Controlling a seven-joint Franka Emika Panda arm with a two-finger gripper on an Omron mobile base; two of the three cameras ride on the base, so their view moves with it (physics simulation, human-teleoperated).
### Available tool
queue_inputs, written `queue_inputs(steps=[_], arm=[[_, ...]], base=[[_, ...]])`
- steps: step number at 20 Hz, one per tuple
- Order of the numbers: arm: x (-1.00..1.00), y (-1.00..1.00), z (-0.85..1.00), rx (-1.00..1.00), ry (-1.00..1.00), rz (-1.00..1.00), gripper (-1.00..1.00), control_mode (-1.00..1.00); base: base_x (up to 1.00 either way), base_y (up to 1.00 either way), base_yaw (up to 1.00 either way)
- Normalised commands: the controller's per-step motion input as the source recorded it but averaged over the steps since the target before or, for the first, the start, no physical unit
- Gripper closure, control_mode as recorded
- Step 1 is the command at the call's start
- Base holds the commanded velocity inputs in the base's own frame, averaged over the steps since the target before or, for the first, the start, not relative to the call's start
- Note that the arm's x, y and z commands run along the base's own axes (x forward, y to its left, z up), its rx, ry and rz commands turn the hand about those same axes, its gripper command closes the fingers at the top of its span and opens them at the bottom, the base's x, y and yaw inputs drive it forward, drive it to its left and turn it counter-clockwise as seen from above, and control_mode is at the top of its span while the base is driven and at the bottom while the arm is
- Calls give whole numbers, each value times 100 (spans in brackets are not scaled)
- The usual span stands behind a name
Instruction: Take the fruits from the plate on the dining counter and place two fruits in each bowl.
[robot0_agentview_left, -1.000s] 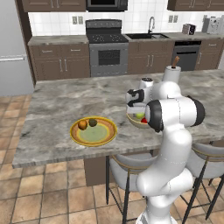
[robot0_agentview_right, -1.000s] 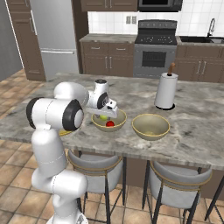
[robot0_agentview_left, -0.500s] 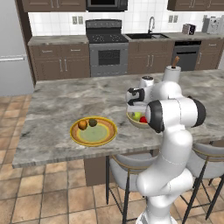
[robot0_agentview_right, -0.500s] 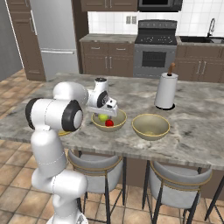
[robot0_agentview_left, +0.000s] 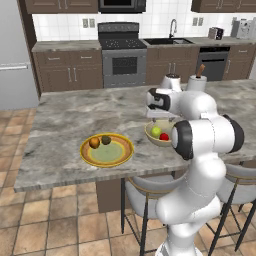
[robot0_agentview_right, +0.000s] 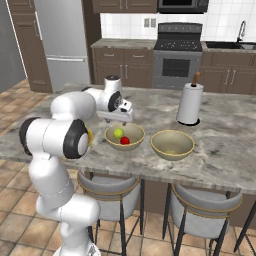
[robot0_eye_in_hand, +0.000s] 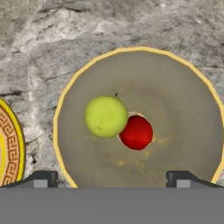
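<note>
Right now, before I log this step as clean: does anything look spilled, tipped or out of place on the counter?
Nothing stands out. The yellow-green fruit and red fruit sit touching inside one bowl, the other bowl stands upright, and two fruits remain on the plate.

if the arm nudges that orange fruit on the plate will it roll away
Probably yes: the orange fruit looks round and smooth, so a nudge should roll it. The plate is shallow, so its low rim may not stop it. The dark fruit beside it might block one side.
</note>
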Motion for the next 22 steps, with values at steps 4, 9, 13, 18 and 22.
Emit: queue_inputs(steps=[4,9,13,18,22], arm=[[-40,18,49,0,-10,9,-100,-100],[-27,70,32,0,-19,25,-100,-100],[-14,99,19,-1,-29,36,-100,-100],[-1,100,0,-3,-12,39,-100,-100],[0,93,0,0,0,18,-100,-100]], base=[[0,0,0],[0,0,0],[0,0,0],[0,0,0],[0,0,0]])
